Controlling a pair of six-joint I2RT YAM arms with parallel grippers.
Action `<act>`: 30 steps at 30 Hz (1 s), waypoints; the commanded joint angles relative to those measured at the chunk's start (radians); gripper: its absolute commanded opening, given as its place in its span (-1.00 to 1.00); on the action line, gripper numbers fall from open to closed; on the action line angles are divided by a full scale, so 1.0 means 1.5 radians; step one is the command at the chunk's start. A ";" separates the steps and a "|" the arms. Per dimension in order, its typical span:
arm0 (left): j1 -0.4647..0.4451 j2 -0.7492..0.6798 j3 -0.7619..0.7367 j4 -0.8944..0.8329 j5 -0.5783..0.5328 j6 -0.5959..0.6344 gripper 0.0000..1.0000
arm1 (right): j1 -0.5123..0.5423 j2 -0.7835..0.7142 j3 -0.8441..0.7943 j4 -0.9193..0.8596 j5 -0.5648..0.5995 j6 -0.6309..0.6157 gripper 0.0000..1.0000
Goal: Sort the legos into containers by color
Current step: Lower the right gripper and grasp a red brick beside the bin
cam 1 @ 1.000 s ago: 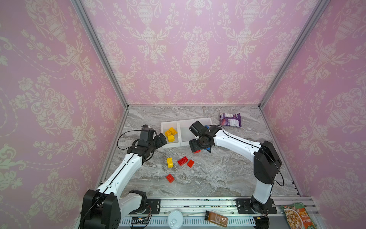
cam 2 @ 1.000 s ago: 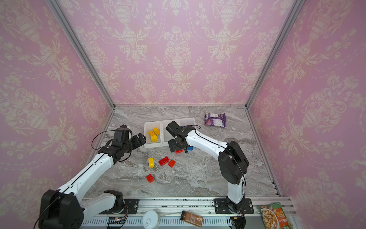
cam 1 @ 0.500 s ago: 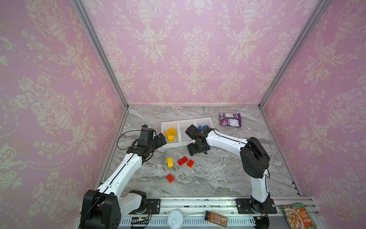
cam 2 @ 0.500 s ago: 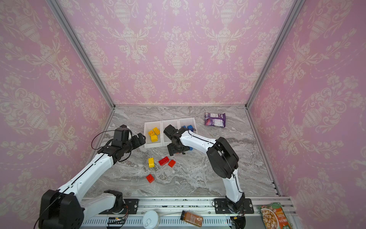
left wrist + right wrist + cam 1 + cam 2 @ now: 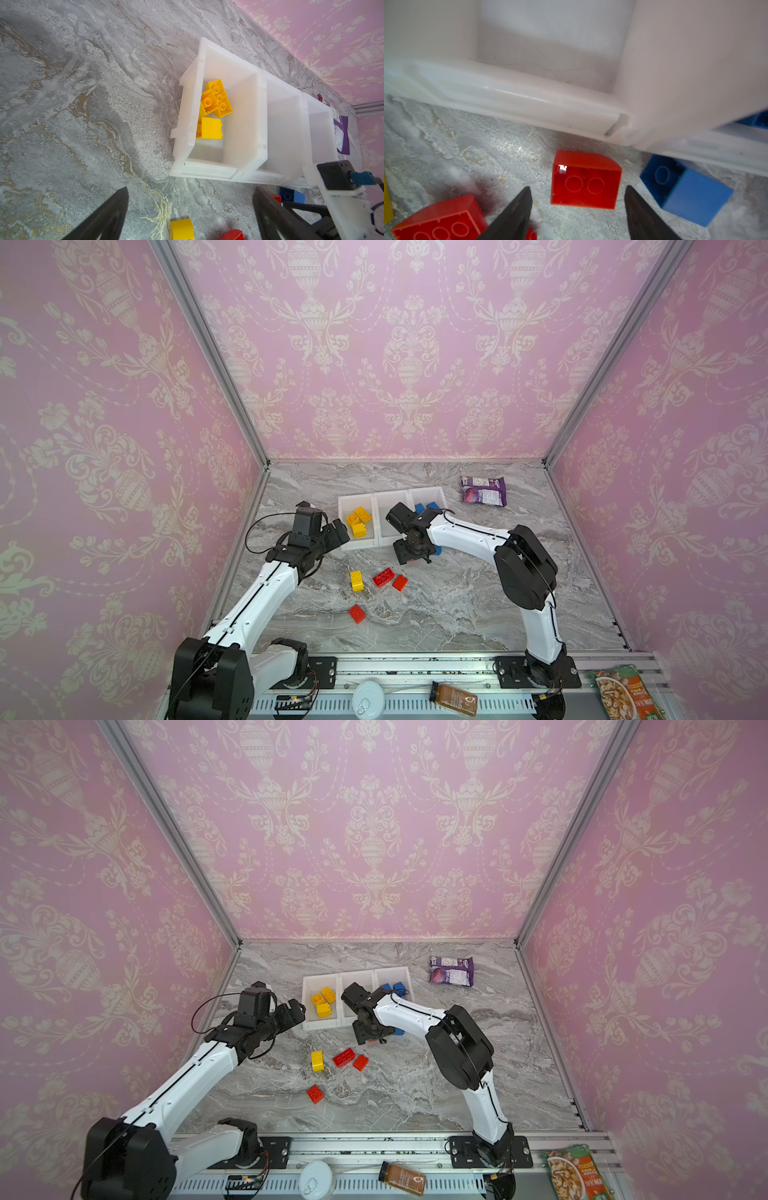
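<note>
The right gripper stands partly spread, its dark tapered fingers flanking a red brick with a slim gap on each side and clamped on nothing. That brick lies on its side on the grey marbled worktop, just before the front rim of the containers, with a blue brick near it. In both top views this gripper hides most of the red brick; only a sliver of it shows. The left gripper is spread wide and empty, near the end bin where glossy yellow bricks lie, two with their hollow ringed undersides up. In a top view, blue bricks sit in the opposite end bin, and a loose yellow brick and three loose red bricks lie on the worktop nearer the arms' bases.
</note>
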 commanded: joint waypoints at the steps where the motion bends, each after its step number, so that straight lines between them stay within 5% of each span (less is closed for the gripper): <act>1: 0.006 -0.005 0.001 -0.018 0.007 -0.008 0.91 | -0.006 0.011 0.011 0.006 0.021 0.007 0.39; 30: 0.006 -0.012 -0.002 -0.021 0.004 -0.009 0.91 | -0.009 0.035 0.005 0.029 0.012 0.024 0.22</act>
